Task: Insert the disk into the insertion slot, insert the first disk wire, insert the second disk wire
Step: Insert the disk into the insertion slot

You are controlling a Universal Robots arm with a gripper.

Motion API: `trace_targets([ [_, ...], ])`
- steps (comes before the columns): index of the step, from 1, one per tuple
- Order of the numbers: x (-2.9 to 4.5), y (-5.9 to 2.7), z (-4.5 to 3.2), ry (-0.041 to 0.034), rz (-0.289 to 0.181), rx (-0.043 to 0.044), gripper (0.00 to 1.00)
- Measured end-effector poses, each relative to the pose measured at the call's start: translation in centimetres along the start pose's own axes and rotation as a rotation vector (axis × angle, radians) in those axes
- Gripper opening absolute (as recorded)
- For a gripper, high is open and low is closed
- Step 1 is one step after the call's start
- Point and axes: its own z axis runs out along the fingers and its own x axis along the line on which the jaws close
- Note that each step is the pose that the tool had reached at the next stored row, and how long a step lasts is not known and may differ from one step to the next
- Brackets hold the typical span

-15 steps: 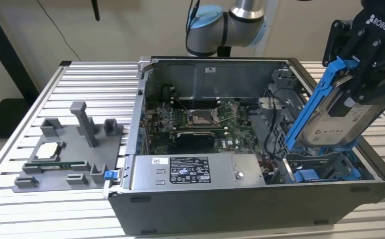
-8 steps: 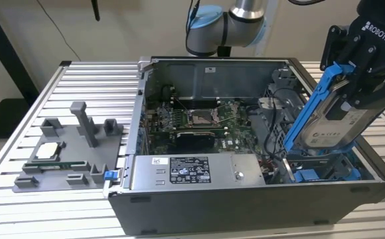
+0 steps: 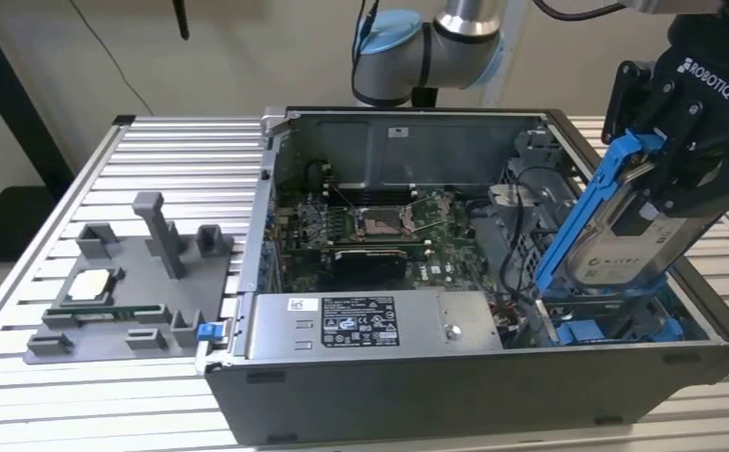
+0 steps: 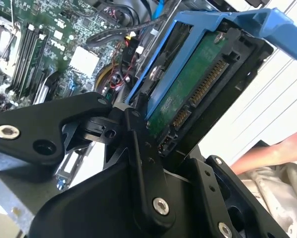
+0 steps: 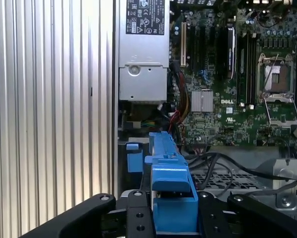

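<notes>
**Exterior view, from its left to its right.** On the slatted table lies a grey parts fixture. At centre stands the open computer case, with its motherboard and the grey power-supply box. At the right, my gripper pinches the upper end of the disk, fingers pressed against its blue frame. The disk hangs tilted, its lower end at the mouth of the insertion slot, not seated.

**Risk, as I judge it.** Because of the tilt, the lower corner may catch on the slot's rim or jam against one blue side piece. The dark cables in the first wrist view, near the bay, could be trapped beneath it.
</notes>
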Motion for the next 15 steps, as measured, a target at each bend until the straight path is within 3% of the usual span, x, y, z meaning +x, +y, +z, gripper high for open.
trace_targets([
  [4,0.05,-0.11,0.27,-0.0010,0.000,0.0005,0.00],
  [9,0.11,-0.22,0.97,-0.0013,0.000,0.0092,0.00],
  [15,0.28,-1.38,1.70,-0.0015,0.000,0.0106,0.00],
])
